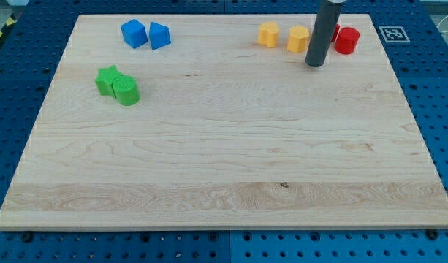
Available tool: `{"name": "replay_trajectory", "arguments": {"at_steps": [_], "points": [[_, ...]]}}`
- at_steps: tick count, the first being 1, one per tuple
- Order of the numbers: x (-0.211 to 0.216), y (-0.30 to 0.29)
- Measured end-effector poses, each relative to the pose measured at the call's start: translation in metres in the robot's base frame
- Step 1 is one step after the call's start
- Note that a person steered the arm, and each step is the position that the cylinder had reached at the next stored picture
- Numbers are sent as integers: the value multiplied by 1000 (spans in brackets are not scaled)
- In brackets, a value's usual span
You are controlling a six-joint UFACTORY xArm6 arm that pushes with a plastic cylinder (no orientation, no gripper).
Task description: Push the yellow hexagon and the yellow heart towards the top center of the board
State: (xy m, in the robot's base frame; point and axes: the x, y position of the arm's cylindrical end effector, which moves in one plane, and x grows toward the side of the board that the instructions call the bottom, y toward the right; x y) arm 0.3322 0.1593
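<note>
Two yellow blocks lie near the view's top, right of centre. The left one [268, 33] looks like the heart and the right one [297, 38] like the hexagon, though the shapes are hard to tell apart. My tip [315, 63] rests on the board just right of and slightly below the right yellow block, very close to it. The dark rod rises from there out of the view's top and hides part of a red block behind it.
A red cylinder [347, 40] sits right of the rod, with another red block partly hidden behind the rod. Two blue blocks [134, 33] [159, 35] lie at the top left. A green star [107, 79] and a green cylinder [126, 91] touch at the left.
</note>
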Motion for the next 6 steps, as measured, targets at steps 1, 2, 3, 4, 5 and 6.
{"name": "replay_trajectory", "arguments": {"at_steps": [1,2,3,4,5,6], "points": [[-1,8],[-11,10],[-26,10],[-34,10],[-42,-2],[-49,-26]]}}
